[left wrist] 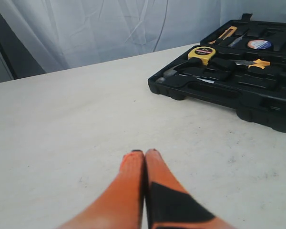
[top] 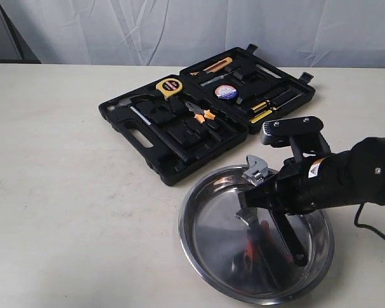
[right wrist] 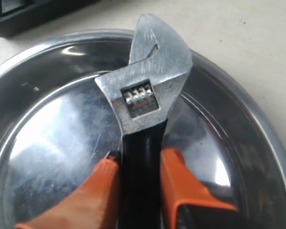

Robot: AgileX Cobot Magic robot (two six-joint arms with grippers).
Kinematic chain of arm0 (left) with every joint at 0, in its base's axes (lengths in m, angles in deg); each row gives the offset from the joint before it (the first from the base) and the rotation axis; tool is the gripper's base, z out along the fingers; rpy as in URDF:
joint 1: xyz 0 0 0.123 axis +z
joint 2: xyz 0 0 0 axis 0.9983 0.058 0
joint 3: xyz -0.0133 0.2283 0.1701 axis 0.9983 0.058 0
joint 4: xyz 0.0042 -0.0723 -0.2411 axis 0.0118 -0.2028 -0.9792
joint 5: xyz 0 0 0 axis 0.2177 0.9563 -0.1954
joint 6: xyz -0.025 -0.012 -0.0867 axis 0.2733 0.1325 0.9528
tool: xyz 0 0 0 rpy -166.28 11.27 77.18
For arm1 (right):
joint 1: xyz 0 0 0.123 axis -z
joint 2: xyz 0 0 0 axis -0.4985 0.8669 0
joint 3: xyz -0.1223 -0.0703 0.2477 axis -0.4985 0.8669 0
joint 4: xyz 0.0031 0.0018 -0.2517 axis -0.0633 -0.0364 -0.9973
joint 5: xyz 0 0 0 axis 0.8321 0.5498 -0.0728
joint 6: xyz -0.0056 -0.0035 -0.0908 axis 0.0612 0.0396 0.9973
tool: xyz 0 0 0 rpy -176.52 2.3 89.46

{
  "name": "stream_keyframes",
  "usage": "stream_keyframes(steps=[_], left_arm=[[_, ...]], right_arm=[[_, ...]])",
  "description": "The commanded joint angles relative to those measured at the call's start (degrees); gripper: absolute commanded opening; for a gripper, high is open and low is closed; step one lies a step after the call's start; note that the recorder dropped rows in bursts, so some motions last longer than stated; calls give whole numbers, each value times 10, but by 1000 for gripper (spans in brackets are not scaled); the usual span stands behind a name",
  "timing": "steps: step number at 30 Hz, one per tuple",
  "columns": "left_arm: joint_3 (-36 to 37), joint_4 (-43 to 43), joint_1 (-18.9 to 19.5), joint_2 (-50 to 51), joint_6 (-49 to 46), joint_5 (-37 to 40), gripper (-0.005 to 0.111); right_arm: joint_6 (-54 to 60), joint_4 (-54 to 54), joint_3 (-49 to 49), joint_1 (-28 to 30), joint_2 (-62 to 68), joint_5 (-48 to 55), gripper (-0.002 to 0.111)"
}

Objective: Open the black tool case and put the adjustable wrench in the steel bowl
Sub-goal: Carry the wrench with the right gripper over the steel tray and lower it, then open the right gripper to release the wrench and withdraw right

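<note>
White curtain backs a pale counter (top: pixel 64 212); on it the black tool case (top: pixel 173 174) lies open; the steel bowl (top: pixel 199 256) sits at five o'clock from it, near but apart; over the bowl the right tool (top: pixel 267 197) grasps the adjustable wrench (top: pixel 255 170), silver head pointing toward eleven o'clock. Left wrist: the left tool (left wrist: pixel 144 153) is clenched on nothing, above the counter. Right wrist: orange fingers (right wrist: pixel 97 191) clamp the wrench's black handle, its head above the bowl's mirror bottom.
</note>
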Motion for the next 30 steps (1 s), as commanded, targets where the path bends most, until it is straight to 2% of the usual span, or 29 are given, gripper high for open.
stream_keyframes(steps=[1,13,26,28,30], left_arm=[[1,-2,-4,-3,2,-8,0],[1,-2,-4,-3,2,-8,0],[1,-2,-4,-3,2,-8,0],[1,-2,-4,-3,2,-8,0],[1,-2,-4,-3,2,-8,0]], right_arm=[[2,14,-10,1,42,-13,-1],[3,13,-12,1,75,-35,-1],[3,-4,-12,1,57,-9,-1],[3,-7,-12,1,49,-4,4],[3,-13,-12,1,41,-3,15]])
